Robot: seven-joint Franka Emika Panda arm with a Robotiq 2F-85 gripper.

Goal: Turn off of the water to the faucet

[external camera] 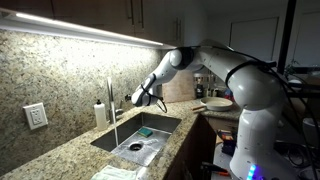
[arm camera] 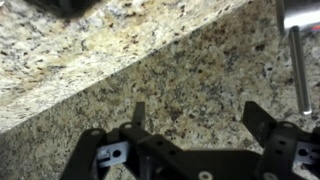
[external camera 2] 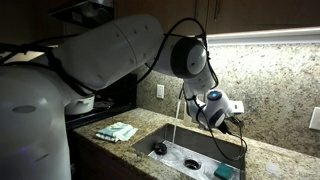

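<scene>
The chrome faucet (external camera: 110,93) stands behind the sink (external camera: 160,124), against the granite backsplash. A thin whitish stream of water (external camera: 116,130) falls from it into the basin; it also shows in an exterior view (external camera 2: 177,120). My gripper (external camera: 141,97) hovers to the right of the faucet, above the sink's back edge, apart from it. In the wrist view my gripper (arm camera: 200,125) is open and empty, facing the granite wall, with part of the chrome faucet (arm camera: 297,55) at the upper right. The lever handle is clearly visible.
A white soap dispenser (external camera: 100,114) stands left of the faucet. A wall outlet (external camera: 35,116) is further left. A green sponge (external camera 2: 225,172) lies in the sink (external camera 2: 238,152). A folded cloth (external camera 2: 115,131) lies on the counter. A frying pan (external camera: 217,102) sits at the far end.
</scene>
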